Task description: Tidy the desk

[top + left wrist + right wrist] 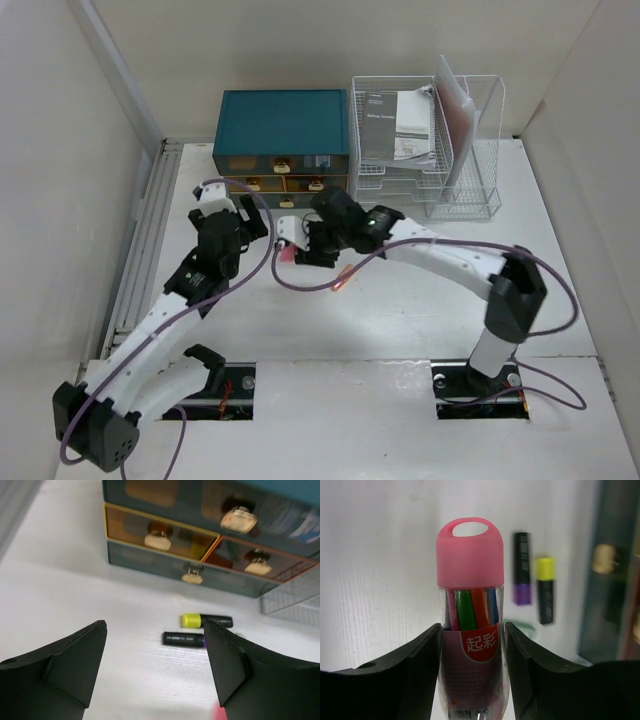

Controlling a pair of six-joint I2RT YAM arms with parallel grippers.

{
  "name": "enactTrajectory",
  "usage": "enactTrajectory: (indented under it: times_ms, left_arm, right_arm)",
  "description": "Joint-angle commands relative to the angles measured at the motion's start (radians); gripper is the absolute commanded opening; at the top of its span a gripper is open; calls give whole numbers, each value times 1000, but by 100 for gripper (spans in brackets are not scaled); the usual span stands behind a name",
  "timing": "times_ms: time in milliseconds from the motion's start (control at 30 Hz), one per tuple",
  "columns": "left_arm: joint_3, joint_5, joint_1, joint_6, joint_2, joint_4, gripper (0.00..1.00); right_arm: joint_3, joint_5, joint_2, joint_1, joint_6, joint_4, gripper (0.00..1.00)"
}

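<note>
**Right wrist view: pen tube clamped tight**

Right wrist camera has it plainly. The right hand (472,635) is closed narrow on the pink-capped pen tube (469,565), one finger pressed against each side of its clear body, coloured pens showing inside. The tube points away from the wrist over the white worktop (380,555) (whether it rests on the surface, I cannot tell). Just past its cap lie a purple-ended marker (522,570) and a yellow-capped highlighter (545,590), side by side, close to the teal drawer unit (605,605).

Over to the left hand (155,630): fingers spread wide, nothing between them, above the worktop and facing the drawer fronts, with the same two markers lying ahead of it.

From the top camera, both hands sit close together in front of the drawer unit. The wire rack (470,190) stands just to its right, holding papers (400,125).
</note>
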Motion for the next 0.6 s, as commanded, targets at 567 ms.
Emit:
enactTrajectory:
  times_ms: [567]
  left_arm:
    - [182, 304, 246, 161, 496, 235, 56]
  right_arm:
    - [-37, -216, -540, -430, 447, 146, 0]
